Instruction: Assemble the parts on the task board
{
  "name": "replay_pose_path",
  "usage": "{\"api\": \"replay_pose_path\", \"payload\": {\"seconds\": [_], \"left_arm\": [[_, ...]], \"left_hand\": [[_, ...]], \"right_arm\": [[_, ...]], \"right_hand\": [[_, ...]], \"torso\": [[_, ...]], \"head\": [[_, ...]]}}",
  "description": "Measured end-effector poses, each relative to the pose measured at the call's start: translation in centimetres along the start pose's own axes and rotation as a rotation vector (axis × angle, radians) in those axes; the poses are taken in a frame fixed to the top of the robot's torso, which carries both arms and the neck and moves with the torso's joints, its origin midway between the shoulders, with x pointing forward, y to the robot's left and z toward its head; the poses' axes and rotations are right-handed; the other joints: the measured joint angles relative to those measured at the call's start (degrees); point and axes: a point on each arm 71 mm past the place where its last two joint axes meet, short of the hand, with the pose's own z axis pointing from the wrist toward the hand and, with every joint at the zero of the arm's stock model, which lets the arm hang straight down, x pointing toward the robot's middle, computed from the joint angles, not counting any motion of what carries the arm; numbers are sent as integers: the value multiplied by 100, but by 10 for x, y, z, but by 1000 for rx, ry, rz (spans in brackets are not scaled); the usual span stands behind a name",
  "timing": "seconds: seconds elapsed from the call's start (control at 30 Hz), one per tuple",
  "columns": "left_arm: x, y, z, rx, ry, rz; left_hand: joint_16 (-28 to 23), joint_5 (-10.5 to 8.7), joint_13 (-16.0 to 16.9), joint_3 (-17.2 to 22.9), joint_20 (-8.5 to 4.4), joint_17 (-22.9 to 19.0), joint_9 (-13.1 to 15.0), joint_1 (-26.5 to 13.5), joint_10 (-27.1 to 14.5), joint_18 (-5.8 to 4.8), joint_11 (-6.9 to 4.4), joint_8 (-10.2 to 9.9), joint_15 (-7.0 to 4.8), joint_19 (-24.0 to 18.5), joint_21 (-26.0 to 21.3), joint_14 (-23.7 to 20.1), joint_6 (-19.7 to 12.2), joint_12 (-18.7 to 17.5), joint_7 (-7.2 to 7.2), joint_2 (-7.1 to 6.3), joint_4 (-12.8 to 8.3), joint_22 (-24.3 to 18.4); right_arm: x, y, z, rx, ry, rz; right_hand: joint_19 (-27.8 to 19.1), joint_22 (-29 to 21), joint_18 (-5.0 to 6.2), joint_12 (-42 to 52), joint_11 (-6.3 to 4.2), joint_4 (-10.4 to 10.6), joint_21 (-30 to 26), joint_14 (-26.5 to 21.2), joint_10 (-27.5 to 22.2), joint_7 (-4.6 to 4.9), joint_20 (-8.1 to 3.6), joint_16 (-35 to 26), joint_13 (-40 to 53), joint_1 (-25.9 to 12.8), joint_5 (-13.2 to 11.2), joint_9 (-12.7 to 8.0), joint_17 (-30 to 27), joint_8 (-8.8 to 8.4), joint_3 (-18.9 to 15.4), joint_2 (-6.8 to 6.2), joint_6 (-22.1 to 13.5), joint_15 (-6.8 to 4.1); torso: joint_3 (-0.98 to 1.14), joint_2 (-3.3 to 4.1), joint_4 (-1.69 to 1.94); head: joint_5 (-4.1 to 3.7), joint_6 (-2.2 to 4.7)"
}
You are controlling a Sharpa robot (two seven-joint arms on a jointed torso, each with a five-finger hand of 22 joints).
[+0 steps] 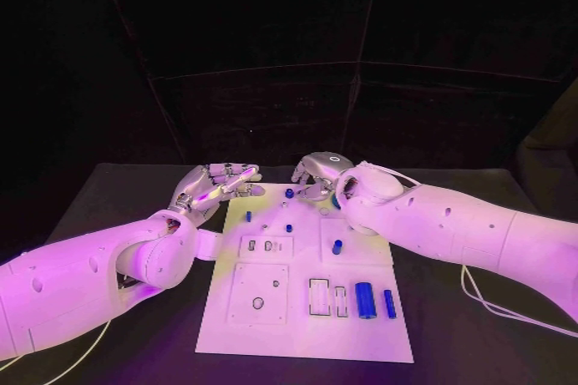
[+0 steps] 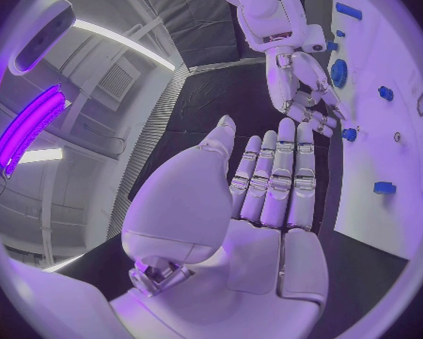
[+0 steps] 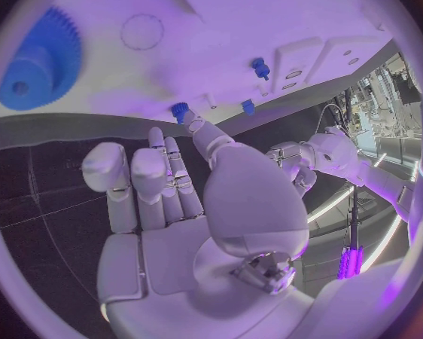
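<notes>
The white task board (image 1: 301, 318) lies in the middle of the black table. My right hand (image 1: 319, 173) hovers over its far edge, and one fingertip (image 3: 190, 122) touches a small blue peg (image 3: 181, 111) standing there; that peg (image 2: 349, 134) sits just left of the right hand (image 2: 301, 83). No grip on it shows. A blue gear (image 3: 41, 60) lies close by on the board. My left hand (image 1: 217, 184) is at the board's far left corner, its palm (image 2: 259, 226) flat, fingers straight, holding nothing.
More blue pegs (image 1: 248, 216) (image 1: 289, 228) (image 1: 338, 247) stand mid-board. A thick blue cylinder (image 1: 365, 300) and a thinner one (image 1: 389, 303) lie near the front right, beside rectangular slots (image 1: 319, 296). White cables (image 1: 506, 306) trail from my right arm.
</notes>
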Motion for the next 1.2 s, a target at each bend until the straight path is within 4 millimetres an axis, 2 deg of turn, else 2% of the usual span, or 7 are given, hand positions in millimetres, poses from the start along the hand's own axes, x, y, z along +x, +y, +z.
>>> {"api": "replay_pose_path", "payload": {"seconds": [0.13, 0.27, 0.33, 0.37, 0.5, 0.63, 1.2], "left_arm": [[-2, -1, -1, -1, -3, 2], [-4, -1, -2, -1, -5, 3], [-4, -1, -2, -1, -5, 3], [-4, -1, -2, -2, -5, 3], [-4, -1, -2, -2, -5, 3], [-3, -1, -1, -2, -4, 3], [-4, 1, 1, -4, -5, 4]], "left_hand": [[0, 0, 0, 0, 0, 0, 0, 0, 0, -1, 0, 0, 0, 0, 0, 0, 0, 0, 0, 0, 0, -7], [0, 0, 0, 0, 0, 0, 0, 0, 0, -1, 0, 0, 0, 0, 0, 0, 0, 0, 0, 0, 0, -7], [0, 0, 0, 0, 0, -1, 0, 0, 0, -1, 0, 0, 0, 0, 0, 0, 0, 0, 0, 0, 0, -6], [0, 0, 0, 0, 0, -1, 0, 0, 0, -1, 0, 0, 0, 0, 0, 0, 0, 0, 0, 0, 0, -7], [0, 0, 0, 0, 0, -1, 1, 0, 0, -1, 0, 0, 0, 0, 0, 0, 0, 0, 0, 0, 0, -6], [0, 0, 0, 0, 0, -1, 1, 0, 0, -1, 0, 0, 0, 0, 0, 0, 0, 0, 0, 0, 0, -6], [0, 0, 0, 0, 0, -2, 1, 0, 0, -1, 0, 0, 0, 0, 0, 0, 0, 0, 0, 0, 0, -5]], "right_arm": [[-9, -22, -23, 28, -15, 38], [-18, -44, -46, 79, -13, 98], [-22, -54, -55, 109, -7, 126], [-23, -61, -60, 130, 0, 142], [-24, -77, -71, 193, 32, 181], [-22, -84, -74, 229, 64, 200], [-12, -83, -62, 270, 144, 182]], "right_hand": [[139, 197, 0, 344, -120, 57, 125, 106, 632, -49, -74, 193, 141, 24, 89, 19, 269, 29, -57, -24, 153, -77], [302, 426, 0, 993, -307, 251, 254, 110, 1452, -189, -229, 435, 551, -115, 341, 14, 641, 29, -336, -251, 89, -236], [472, 697, -60, 1675, -370, 402, 396, 113, 1697, -255, -285, 719, 1146, -213, 530, 8, 1127, 29, -592, -349, 15, -273], [559, 848, -137, 2532, -382, 520, 484, 112, 1568, -269, -304, 903, 2064, -136, 631, 14, 1413, 43, -806, -375, -43, -273], [741, 1256, -188, 5261, -333, 1003, 697, 112, 1329, -195, -221, 1348, 4962, 73, 712, 20, 2201, 108, -1351, -264, -213, -248], [771, 1414, -226, 6460, -225, 1220, 763, 103, 1514, -130, -190, 1574, 6303, 227, 822, 20, 2673, 145, -1567, -255, -282, -197], [831, 1577, -225, 6908, -194, 1322, 833, 123, 1580, -102, -130, 1679, 6857, 469, 878, 19, 2839, 209, -1633, -180, -314, -176]], "torso": [[5, -8, -20], [13, -23, -54], [20, -31, -79], [24, -34, -89], [42, -43, -127], [55, -45, -142], [49, -35, -131]], "head": [[-3, 23], [-2, 35], [6, 44], [8, 47], [12, 58], [-1, 69], [-23, 32]]}}
